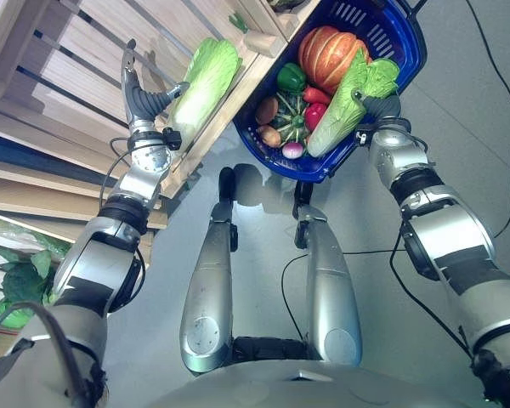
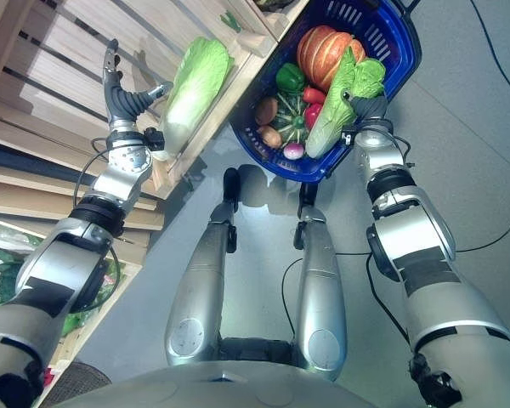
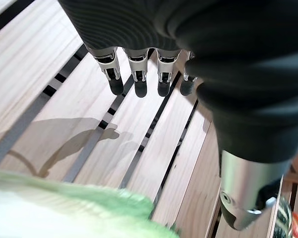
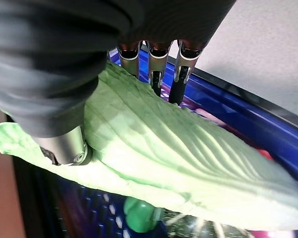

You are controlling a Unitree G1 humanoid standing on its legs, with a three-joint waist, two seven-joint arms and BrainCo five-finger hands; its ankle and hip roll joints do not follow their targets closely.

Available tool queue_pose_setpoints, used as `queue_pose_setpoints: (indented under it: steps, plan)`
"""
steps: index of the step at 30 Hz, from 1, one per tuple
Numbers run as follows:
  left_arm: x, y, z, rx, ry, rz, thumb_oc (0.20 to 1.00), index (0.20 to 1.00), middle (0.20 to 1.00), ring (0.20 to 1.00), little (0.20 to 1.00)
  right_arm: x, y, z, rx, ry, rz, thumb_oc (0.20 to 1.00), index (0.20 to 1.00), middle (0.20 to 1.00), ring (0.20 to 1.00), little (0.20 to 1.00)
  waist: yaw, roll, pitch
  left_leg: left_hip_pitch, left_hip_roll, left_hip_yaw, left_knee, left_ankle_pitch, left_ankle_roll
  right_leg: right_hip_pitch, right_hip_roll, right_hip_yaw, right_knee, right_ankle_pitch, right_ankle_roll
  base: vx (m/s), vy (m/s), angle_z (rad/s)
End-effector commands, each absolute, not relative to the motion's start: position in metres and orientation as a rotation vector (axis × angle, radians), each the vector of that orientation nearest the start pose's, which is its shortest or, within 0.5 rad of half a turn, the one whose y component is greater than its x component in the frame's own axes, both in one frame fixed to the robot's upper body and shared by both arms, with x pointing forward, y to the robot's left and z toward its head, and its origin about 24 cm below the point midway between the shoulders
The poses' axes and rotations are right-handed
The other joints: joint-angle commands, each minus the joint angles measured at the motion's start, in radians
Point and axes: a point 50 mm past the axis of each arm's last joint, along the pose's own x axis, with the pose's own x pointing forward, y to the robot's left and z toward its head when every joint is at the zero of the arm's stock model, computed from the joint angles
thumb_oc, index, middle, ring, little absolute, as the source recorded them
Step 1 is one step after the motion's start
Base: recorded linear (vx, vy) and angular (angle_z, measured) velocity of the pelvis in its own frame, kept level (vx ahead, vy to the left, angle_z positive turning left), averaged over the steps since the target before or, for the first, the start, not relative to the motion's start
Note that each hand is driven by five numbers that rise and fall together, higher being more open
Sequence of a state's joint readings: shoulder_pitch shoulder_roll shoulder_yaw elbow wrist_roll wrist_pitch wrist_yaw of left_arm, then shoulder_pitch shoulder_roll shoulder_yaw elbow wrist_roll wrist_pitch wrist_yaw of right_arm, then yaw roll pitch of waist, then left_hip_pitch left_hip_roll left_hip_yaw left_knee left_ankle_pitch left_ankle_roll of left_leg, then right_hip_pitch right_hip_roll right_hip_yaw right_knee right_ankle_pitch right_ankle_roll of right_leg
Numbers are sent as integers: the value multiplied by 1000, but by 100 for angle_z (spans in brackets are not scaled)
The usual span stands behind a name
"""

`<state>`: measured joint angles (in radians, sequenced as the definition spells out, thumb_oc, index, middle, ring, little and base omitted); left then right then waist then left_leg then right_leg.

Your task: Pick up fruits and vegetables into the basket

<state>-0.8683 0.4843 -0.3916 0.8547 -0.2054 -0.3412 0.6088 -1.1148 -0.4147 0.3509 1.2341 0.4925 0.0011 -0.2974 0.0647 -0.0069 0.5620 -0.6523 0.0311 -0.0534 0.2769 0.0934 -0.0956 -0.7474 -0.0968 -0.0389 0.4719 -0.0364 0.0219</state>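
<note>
A pale green cabbage (image 1: 206, 81) lies on the slatted wooden shelf (image 1: 68, 68), and its leafy edge (image 3: 64, 213) shows in the left wrist view. My left hand (image 1: 140, 98) stands open just left of it, fingers (image 3: 136, 74) straight over the slats and the thumb pointing at the cabbage. A blue basket (image 1: 412, 51) on the floor holds a pumpkin (image 1: 331, 51), a green pepper (image 1: 291, 76), a red pepper (image 1: 314, 115), smaller vegetables and a second cabbage (image 1: 348, 102). My right hand (image 1: 382, 106) grips that cabbage (image 4: 179, 158), fingers straight along its far side, thumb on its near side.
The wooden shelf unit runs along the left, its corner close to the basket's left side. Leafy greens (image 1: 17, 285) lie on a lower shelf at far left. Grey floor (image 1: 476, 127) spreads to the right of the basket.
</note>
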Motion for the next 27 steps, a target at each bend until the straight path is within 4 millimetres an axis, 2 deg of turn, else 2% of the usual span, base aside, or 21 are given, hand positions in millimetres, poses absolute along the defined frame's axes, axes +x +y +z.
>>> queue_pose_setpoints:
  steps: [1, 2, 3, 4, 16, 23, 27]
  plan:
    - [384, 198, 177, 292, -490, 435, 1000, 1000, 1000, 1000, 1000, 411, -239, 157, -189, 125, -412, 442, 442, 442, 442, 442, -11, 79, -42, -57, -89, -12, 84, -88, 42, 17, 43, -59, -35, -15, 27, 0, 0, 0]
    - [384, 197, 177, 291, -492, 435, 1000, 1000, 1000, 1000, 1000, 410, -241, 156, -192, 131, -419, 686, 686, 686, 686, 686, -10, 82, -42, -60, -89, -12, 82, -87, 42, 13, 42, -59, -34, -16, 27, 0, 0, 0]
    - [384, 197, 177, 290, -493, 435, 1000, 1000, 1000, 1000, 1000, 410, -242, 156, -191, 135, -423, 884, 884, 884, 884, 884, -10, 83, -42, -62, -89, -12, 82, -86, 43, 10, 42, -59, -34, -16, 27, 0, 0, 0]
    - [383, 196, 176, 288, -495, 435, 1000, 1000, 1000, 1000, 1000, 409, -244, 154, -184, 141, -423, 1000, 1000, 1000, 1000, 1000, -9, 86, -42, -63, -90, -13, 79, -85, 42, 8, 42, -59, -34, -16, 28, 0, 0, 0]
    - [382, 195, 173, 286, -492, 438, 1000, 1000, 1000, 1000, 1000, 408, -250, 158, -191, 127, -442, 1000, 1000, 1000, 1000, 1000, -12, 86, -42, -66, -87, -14, 70, -81, 42, 2, 46, -55, -41, -10, 29, 0, 0, 0]
    - [383, 195, 170, 353, -478, 422, 1000, 1000, 1000, 1000, 1000, 410, -250, 171, -211, 38, -463, 1000, 1000, 1000, 1000, 1000, -17, 82, -42, -59, -84, -9, 58, -75, 40, 10, 49, -53, -56, -4, 31, 0, 0, 0]
    - [383, 197, 169, 422, -469, 423, 1000, 1000, 1000, 1000, 1000, 410, -247, 182, -199, -69, -474, 1000, 1000, 1000, 1000, 1000, -25, 81, -42, -57, -82, -6, 51, -73, 39, 10, 53, -48, -60, 0, 33, 0, 0, 0]
